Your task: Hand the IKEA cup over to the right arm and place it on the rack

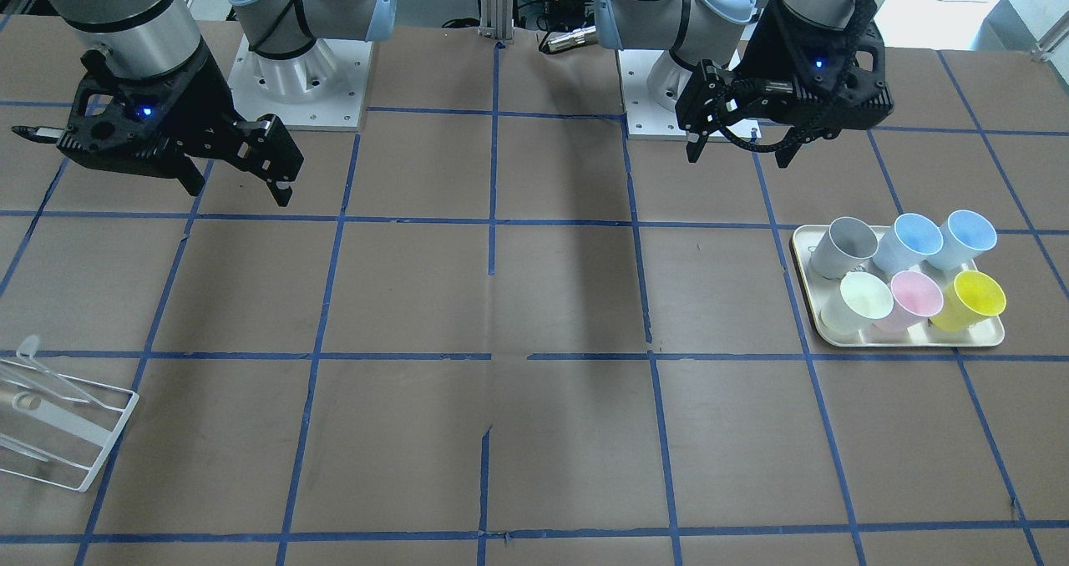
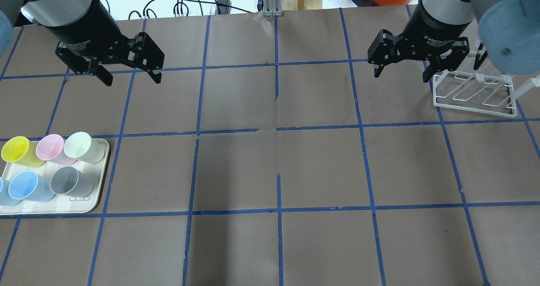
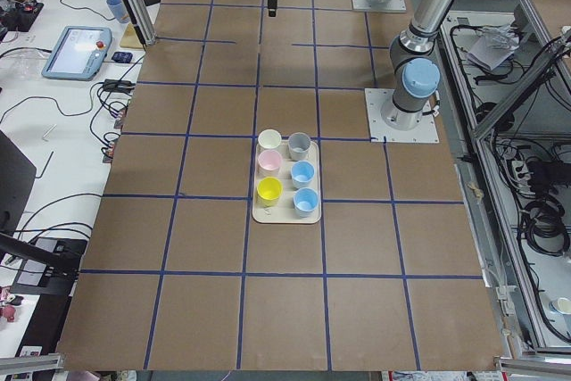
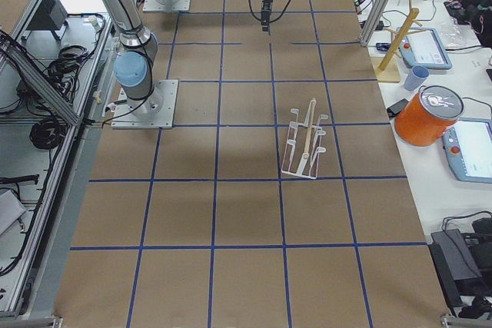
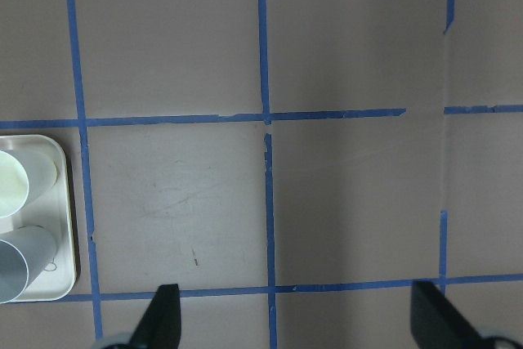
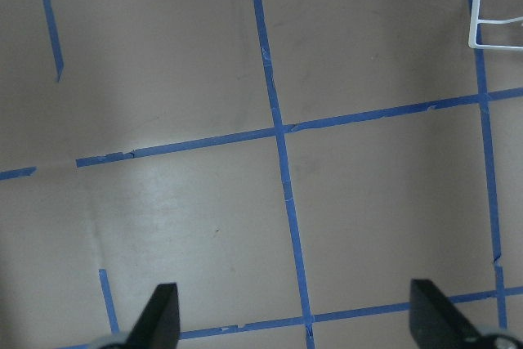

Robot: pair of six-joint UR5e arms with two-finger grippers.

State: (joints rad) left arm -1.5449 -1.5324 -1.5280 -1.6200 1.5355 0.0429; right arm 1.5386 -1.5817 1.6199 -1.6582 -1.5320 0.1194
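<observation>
Two sky-blue IKEA cups [image 1: 914, 236] [image 1: 969, 234] stand upright side by side on a cream tray [image 1: 902, 338], on the robot's left side of the table. They also show in the overhead view [image 2: 25, 185] [image 2: 4, 192]. My left gripper [image 2: 132, 80] [image 1: 739, 157] hangs open and empty above the table, apart from the tray. My right gripper [image 2: 401, 75] [image 1: 239, 193] is open and empty, high above the table, away from the white wire rack [image 2: 474, 94] [image 1: 58, 420]. The rack holds nothing.
The tray [image 2: 50, 206] also holds a grey cup [image 2: 69, 181], a pink cup [image 2: 49, 147], a yellow cup [image 2: 16, 149] and a pale green cup [image 2: 82, 146]. The brown table carries a blue tape grid. Operator gear lies beyond the table's far edge.
</observation>
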